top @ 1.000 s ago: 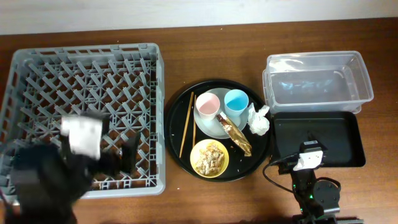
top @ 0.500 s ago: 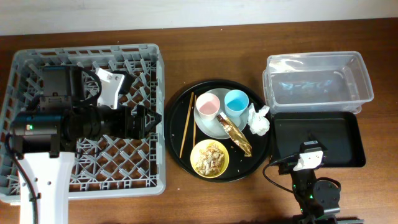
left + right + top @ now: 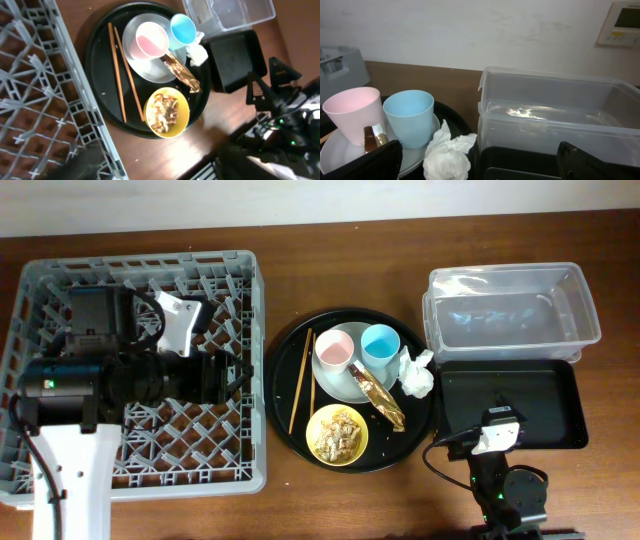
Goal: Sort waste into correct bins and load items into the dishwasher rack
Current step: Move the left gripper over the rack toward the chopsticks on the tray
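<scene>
A round black tray point(image 3: 285, 345) holds a pink cup point(image 3: 333, 348), a light-blue cup point(image 3: 380, 342), a pale plate point(image 3: 338, 385), chopsticks point(image 3: 298, 380), a gold foil wrapper point(image 3: 381, 399), a white tissue point(image 3: 416, 374) and a yellow bowl point(image 3: 337, 434) of brown food scraps. The grey dishwasher rack point(image 3: 60, 280) is at the left. My left gripper point(image 3: 238, 377) hovers open and empty over the rack's right side. My right gripper point(image 3: 499, 412) is open and empty over the shallow black tray point(image 3: 555, 405); the clear tub point(image 3: 510, 310) is behind it.
The left wrist view shows the tray's contents from above: pink cup point(image 3: 151, 40), yellow bowl point(image 3: 166, 111), chopsticks point(image 3: 120, 70). The right wrist view shows the tissue point(image 3: 447, 155), blue cup point(image 3: 410, 117), pink cup point(image 3: 352, 112) and clear tub point(image 3: 555, 115).
My left arm has swung from the rack's front left corner and now reaches rightward over the rack's middle. The right arm and all objects have not moved.
</scene>
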`<state>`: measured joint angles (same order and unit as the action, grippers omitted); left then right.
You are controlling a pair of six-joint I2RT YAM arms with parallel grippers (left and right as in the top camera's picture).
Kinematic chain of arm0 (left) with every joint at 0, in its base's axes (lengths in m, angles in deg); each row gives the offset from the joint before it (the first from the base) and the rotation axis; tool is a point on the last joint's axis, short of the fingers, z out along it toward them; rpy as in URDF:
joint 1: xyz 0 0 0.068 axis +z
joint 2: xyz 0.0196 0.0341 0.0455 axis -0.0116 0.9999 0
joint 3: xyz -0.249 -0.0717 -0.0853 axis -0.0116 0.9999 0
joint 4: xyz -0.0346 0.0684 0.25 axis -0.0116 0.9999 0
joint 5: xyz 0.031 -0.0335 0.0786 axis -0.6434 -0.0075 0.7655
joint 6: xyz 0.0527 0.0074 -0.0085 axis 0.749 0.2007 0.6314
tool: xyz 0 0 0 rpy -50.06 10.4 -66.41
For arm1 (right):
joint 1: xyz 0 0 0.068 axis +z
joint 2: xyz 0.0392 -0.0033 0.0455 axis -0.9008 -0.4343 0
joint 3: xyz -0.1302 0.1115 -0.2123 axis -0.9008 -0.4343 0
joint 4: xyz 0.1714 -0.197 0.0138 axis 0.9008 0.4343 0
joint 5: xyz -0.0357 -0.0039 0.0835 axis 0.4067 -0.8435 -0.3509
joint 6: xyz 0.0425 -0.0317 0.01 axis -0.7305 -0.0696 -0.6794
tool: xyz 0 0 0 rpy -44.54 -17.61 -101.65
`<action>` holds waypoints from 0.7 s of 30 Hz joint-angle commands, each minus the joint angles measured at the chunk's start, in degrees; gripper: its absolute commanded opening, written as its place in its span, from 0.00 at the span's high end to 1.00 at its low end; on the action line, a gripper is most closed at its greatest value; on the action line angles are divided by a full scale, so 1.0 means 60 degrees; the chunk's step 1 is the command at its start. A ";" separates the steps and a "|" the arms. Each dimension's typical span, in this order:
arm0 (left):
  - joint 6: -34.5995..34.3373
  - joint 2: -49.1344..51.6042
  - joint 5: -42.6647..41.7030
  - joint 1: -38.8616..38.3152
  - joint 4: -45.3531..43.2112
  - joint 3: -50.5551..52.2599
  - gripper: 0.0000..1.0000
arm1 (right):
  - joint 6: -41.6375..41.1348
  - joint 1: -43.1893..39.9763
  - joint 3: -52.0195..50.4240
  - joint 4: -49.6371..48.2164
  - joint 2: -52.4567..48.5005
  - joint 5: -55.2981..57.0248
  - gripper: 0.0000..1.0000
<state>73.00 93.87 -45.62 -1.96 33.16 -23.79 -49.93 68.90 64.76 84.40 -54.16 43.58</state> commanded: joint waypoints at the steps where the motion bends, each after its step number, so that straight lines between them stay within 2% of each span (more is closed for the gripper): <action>1: -0.0780 -0.0004 0.1093 -0.0699 -0.0004 -0.0011 0.71 | -0.0036 -0.0036 -0.0051 0.0062 0.0047 0.0029 0.01; 2: -0.1118 -0.0004 0.1537 -0.0933 -0.0007 -0.0004 0.76 | -0.0036 -0.0036 -0.0051 0.0062 0.0047 0.0029 0.01; 3: -0.1603 -0.0004 0.2131 -0.1348 -0.0058 0.0004 0.76 | -0.0036 -0.0036 -0.0051 0.0062 0.0047 0.0025 0.01; 4: -0.1657 -0.0004 0.2160 -0.1734 -0.0284 0.0004 0.74 | -0.0036 -0.0036 -0.0051 0.0062 0.0047 0.0025 0.02; 5: -0.1657 -0.0004 0.2149 -0.1927 -0.0386 0.0004 0.55 | -0.0036 -0.0036 -0.0051 0.0062 0.0047 0.0029 0.01; 6: -0.1657 -0.0004 0.2157 -0.2098 -0.0484 0.0004 0.53 | -0.0036 -0.0036 -0.0051 0.0062 0.0047 0.0025 0.01; 7: -0.1661 -0.0004 0.2157 -0.2138 -0.0732 0.0004 0.70 | -0.0036 -0.0036 -0.0051 0.0062 0.0047 0.0029 0.01; 8: -0.1657 0.0022 0.2218 -0.2142 -0.0805 0.0026 0.76 | -0.0036 -0.0036 -0.0051 0.0062 0.0047 0.0029 0.01; 11: -0.1661 0.0040 0.2284 -0.2448 -0.1767 0.1002 0.75 | -0.0036 -0.0036 -0.0051 0.0062 0.0047 0.0029 0.01; 15: -0.3180 0.0127 0.3854 -0.3457 -0.3679 0.2590 0.75 | -0.0036 -0.0036 -0.0051 0.0062 0.0047 0.0029 0.01; 17: -0.3333 0.0481 0.4721 -0.3967 -0.3985 0.2736 0.74 | -0.0036 -0.0036 -0.0051 0.0062 0.0047 0.0029 0.01; 21: -0.3402 0.1625 0.4983 -0.4656 -0.4484 0.2736 0.71 | -0.0036 -0.0036 -0.0051 0.0062 0.0047 0.0025 0.01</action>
<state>53.90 99.01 -18.58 -27.58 8.07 -7.85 -49.93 68.90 64.76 84.40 -54.16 43.58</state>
